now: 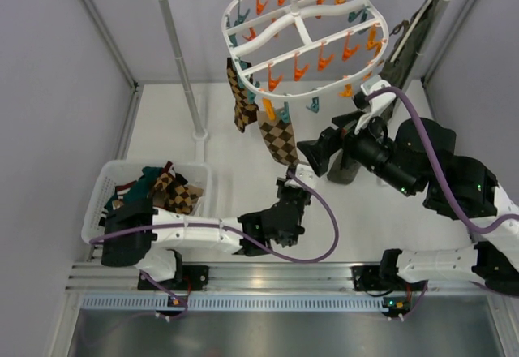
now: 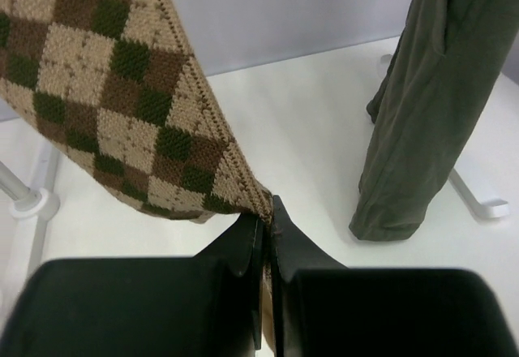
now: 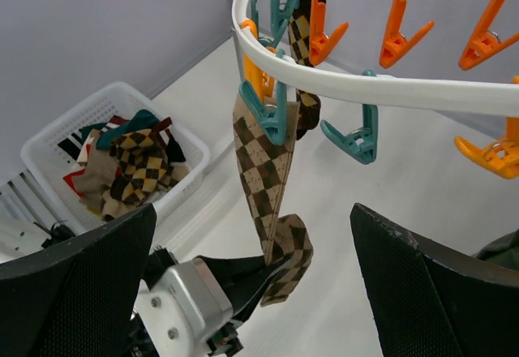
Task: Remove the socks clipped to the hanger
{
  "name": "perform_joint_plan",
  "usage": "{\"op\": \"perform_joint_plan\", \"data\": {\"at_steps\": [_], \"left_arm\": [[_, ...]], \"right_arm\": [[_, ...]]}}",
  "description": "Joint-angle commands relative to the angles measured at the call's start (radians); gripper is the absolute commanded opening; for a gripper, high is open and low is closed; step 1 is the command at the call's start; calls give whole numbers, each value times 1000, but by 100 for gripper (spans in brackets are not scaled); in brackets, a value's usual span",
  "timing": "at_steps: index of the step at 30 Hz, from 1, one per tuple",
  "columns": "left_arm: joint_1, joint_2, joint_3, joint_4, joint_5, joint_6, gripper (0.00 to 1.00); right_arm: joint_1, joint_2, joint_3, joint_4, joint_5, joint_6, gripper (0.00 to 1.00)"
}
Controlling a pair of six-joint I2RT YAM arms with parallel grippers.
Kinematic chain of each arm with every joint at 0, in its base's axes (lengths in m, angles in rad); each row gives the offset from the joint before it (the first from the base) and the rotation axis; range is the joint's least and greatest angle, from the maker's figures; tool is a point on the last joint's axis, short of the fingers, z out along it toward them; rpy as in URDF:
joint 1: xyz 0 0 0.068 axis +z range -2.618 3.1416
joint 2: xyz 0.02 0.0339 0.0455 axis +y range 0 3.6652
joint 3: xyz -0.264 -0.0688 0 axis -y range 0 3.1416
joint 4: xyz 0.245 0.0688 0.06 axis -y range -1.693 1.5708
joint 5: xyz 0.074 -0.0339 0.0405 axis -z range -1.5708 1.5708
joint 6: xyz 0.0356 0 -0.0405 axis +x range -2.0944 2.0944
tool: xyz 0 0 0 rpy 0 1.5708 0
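Note:
The white oval hanger [image 1: 304, 40] hangs from a rail, with orange and teal clips. A tan argyle sock [image 1: 280, 138] hangs from a teal clip [image 3: 263, 109] at its near rim. A darker argyle sock [image 1: 242, 97] is clipped further left, and also shows in the right wrist view [image 3: 304, 49]. My left gripper [image 1: 293, 180] is shut on the lower end of the tan sock [image 2: 122, 89], its fingertips [image 2: 280, 219] pinching the edge. My right gripper [image 1: 310, 156] is wide open and empty, facing that sock [image 3: 263, 170] below the hanger rim [image 3: 389, 89].
A white basket [image 1: 101, 187] at the left holds several loose socks [image 1: 166, 188]; it also shows in the right wrist view [image 3: 49, 142]. An olive-green garment [image 1: 405, 49] hangs at the right, its end [image 2: 430, 105] near the table. A rail pole [image 1: 182, 65] stands on the left.

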Motion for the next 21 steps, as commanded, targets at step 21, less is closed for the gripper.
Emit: {"op": "perform_joint_plan", "data": {"at_steps": [21], "left_arm": [[-16,453,507,50,296,681,0]], "right_arm": [[3,314,391,-381,300,33,81]]}}
